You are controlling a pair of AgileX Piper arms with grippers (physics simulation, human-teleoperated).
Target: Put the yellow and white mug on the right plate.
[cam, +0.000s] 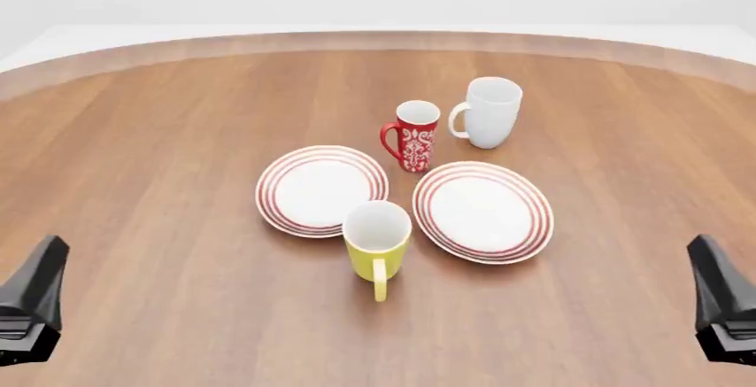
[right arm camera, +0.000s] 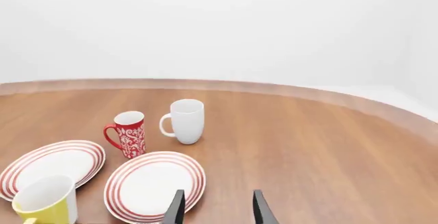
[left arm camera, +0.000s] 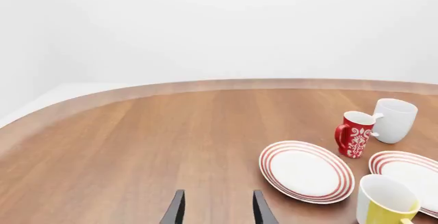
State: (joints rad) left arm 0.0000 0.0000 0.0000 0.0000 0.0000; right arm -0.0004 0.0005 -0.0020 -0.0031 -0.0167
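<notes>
The yellow and white mug (cam: 377,241) stands upright on the table between the two plates, at their near edges, with its handle toward the arms' side. It also shows in the wrist views as the yellow and white mug (left arm camera: 383,204) (right arm camera: 45,203). The right plate (cam: 482,211) (right arm camera: 154,185) (left arm camera: 412,175) lies bare just right of it. My left gripper (left arm camera: 217,207) (cam: 35,291) is open and holds nothing, low at the near left, far from the mug. My right gripper (right arm camera: 217,207) (cam: 721,297) is open at the near right, its fingers well to the right of the right plate.
The left plate (cam: 321,189) lies beside the mug on its left. A red patterned mug (cam: 413,135) stands behind the gap between the plates, and a larger white mug (cam: 489,112) stands behind it to the right. The table's curved far edge (cam: 378,42) runs across the back.
</notes>
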